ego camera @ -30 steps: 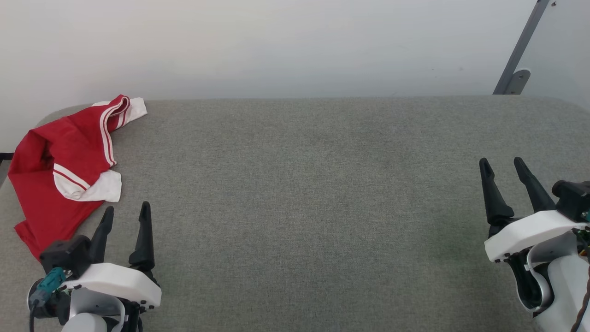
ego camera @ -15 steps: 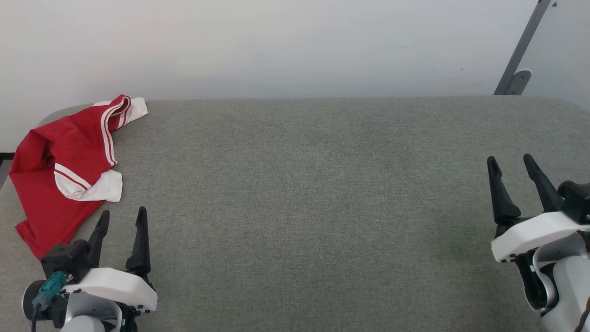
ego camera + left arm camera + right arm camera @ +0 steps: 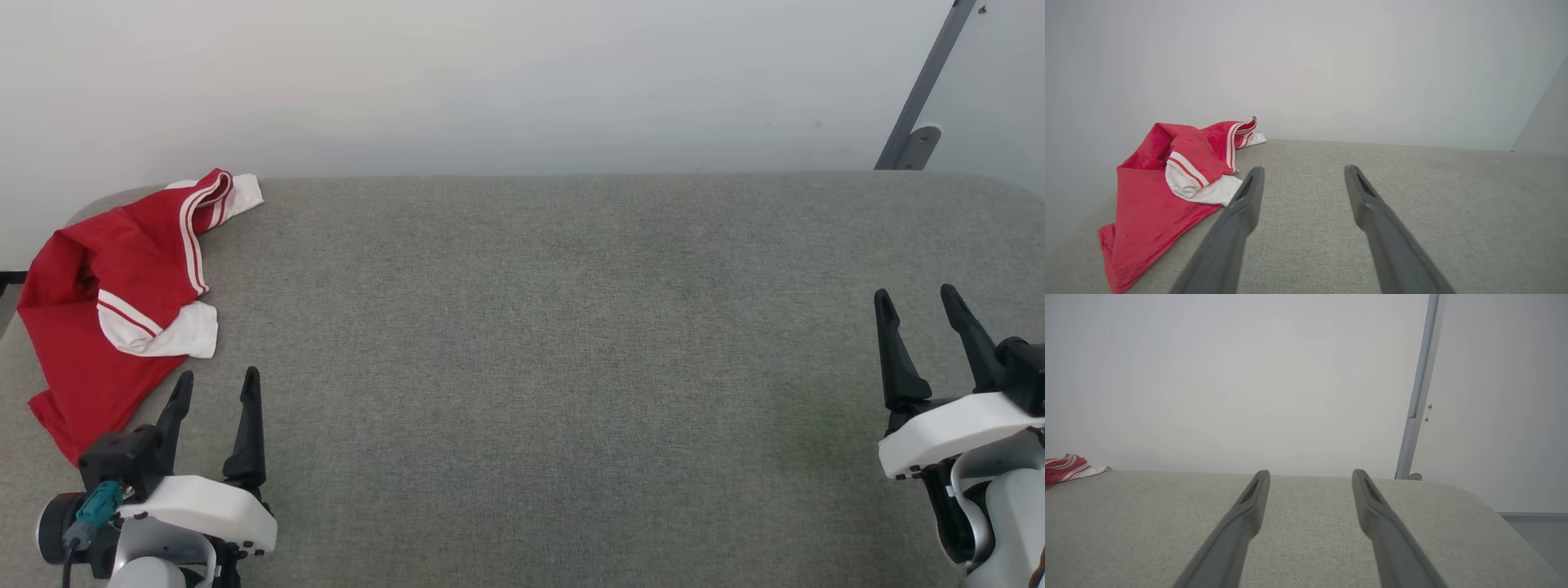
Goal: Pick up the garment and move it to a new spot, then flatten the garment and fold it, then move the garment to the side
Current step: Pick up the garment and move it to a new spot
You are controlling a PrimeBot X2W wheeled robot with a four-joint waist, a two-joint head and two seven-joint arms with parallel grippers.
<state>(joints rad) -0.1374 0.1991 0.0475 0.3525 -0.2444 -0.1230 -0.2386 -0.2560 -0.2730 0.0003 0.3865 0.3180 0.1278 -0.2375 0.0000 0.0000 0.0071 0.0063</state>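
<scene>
- The garment [image 3: 106, 278], a soft red fabric shirt with white sleeve ends and thin white stripe trim, lies crumpled on the far left corner of the table [image 3: 522, 327], a broad flat surface covered in grey woven cloth with rounded corners.
- The shirt's left side reaches the table's left edge, and its far end lies close to the plain white wall [image 3: 490, 82] behind the table.
- One white sleeve end [image 3: 175, 335] is folded over the red body and points toward the table's middle. A second white end lies at the far tip of the heap.
- The left gripper [image 3: 219, 374], two long dark fingers on a white housing, sits at the lower left of the head view, just beside the shirt's near edge.
- Its fingers stand wide apart and point toward the wall. In the left wrist view, bare grey cloth shows between them and the shirt lies to their left.
- The right gripper [image 3: 915, 291], of the same build, hangs over the table's right side, well apart from the shirt.
- Its fingers are also spread wide, with only table cloth and wall between them in the right wrist view.
- A slanted grey metal bar [image 3: 922, 82] runs up the wall at the far right.
</scene>
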